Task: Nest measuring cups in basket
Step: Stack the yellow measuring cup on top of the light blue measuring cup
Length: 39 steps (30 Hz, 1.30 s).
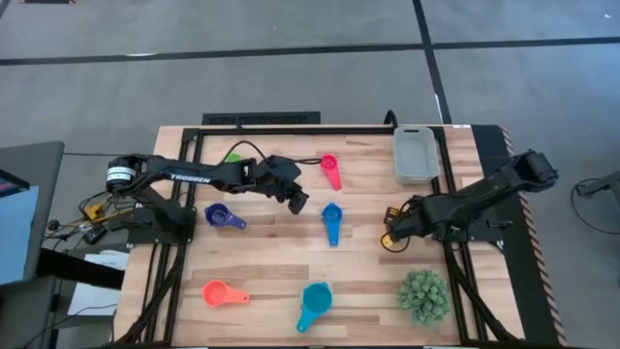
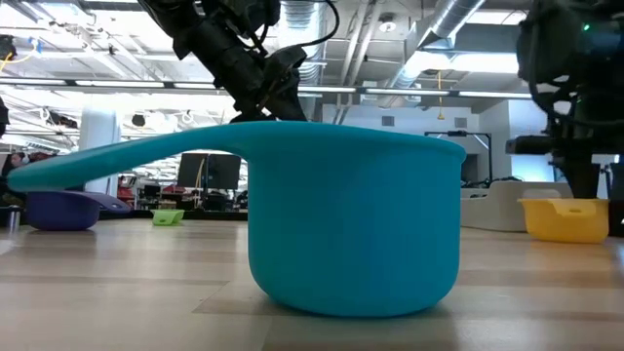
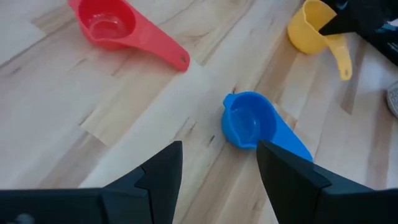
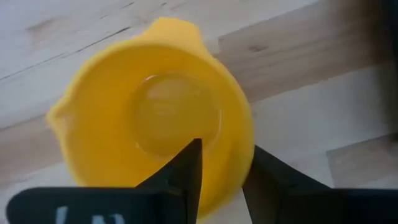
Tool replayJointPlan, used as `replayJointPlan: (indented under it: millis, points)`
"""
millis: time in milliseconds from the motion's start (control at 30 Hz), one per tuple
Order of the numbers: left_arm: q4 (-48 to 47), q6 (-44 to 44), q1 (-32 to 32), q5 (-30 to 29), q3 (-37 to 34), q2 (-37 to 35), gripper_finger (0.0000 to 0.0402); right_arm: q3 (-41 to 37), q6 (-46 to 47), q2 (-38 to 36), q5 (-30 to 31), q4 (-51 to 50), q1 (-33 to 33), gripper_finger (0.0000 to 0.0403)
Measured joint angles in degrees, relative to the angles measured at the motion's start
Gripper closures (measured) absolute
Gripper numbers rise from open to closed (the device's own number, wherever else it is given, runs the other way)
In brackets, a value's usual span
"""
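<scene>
Six cups lie apart on the wooden table: green [image 1: 232, 155] half under the left arm, pink-red [image 1: 331, 171], navy [image 1: 224, 216], blue [image 1: 332, 222], orange [image 1: 222, 293] and light blue [image 1: 314, 304], which fills the low view [image 2: 356, 219]. The seventh, the yellow cup [image 1: 389, 242], is at my right gripper [image 1: 393, 236], which is closing on it. My left gripper [image 1: 297, 201] hovers open just left of the blue cup [image 3: 249, 121], its fingers [image 3: 165, 168] apart and touching nothing. The pale grey basket [image 1: 417, 153] stands at the far right. My right gripper [image 4: 227, 149] is closing on the yellow cup's bowl wall [image 4: 239, 134], one finger [image 4: 186, 171] inside the bowl and the other outside. The fingers come from above, slanting in from the table's right. The cup [image 2: 565, 219] sits upright, seemingly on the table.
A spiky green ball-shaped plant [image 1: 424, 296] sits near the right front corner. Dark frame rails [image 1: 455, 271] run along the table's left and right sides. Bare wood lies between the blue cup and the basket.
</scene>
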Motion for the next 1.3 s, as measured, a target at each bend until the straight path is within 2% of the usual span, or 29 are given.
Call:
replayJointPlan:
  millis: [200, 400, 500, 633, 833, 1067, 1300]
  points:
    - [0.0, 2.4, 2.5, 3.3, 0.0, 0.0, 0.0207, 0.0, -2.9, 2.4, 0.0, 1.2, -0.6, 0.031]
    - [0.0, 4.0, 4.6, 5.9, 0.0, 0.0, 0.0207, 0.0, -4.5, 2.2, 2.0, 2.0, 0.7, 0.0376]
    - [0.8, 2.4, 4.9, 6.8, 0.0, 0.0, 0.0207, 0.4, -5.6, 1.7, 5.6, 4.4, 2.2, 0.0391]
    - [3.4, -0.7, 3.8, 7.4, 0.0, 0.1, 0.0207, 3.7, -7.5, 1.5, 12.1, 6.0, 3.5, 0.0374]
    - [14.0, -1.9, -1.2, 8.0, 0.0, 0.7, 0.0207, 10.3, -15.3, 3.7, 22.1, 8.8, 3.2, 0.0391]
    - [25.8, 7.4, -8.4, 2.6, 0.1, 0.7, 0.0207, 16.9, -26.4, 6.6, 25.6, 14.6, 2.0, 0.0378]
    - [25.9, 8.6, -14.4, -7.2, 0.1, 0.7, 0.0207, 20.9, -25.7, 6.6, 26.4, 16.0, 0.9, 0.0381]
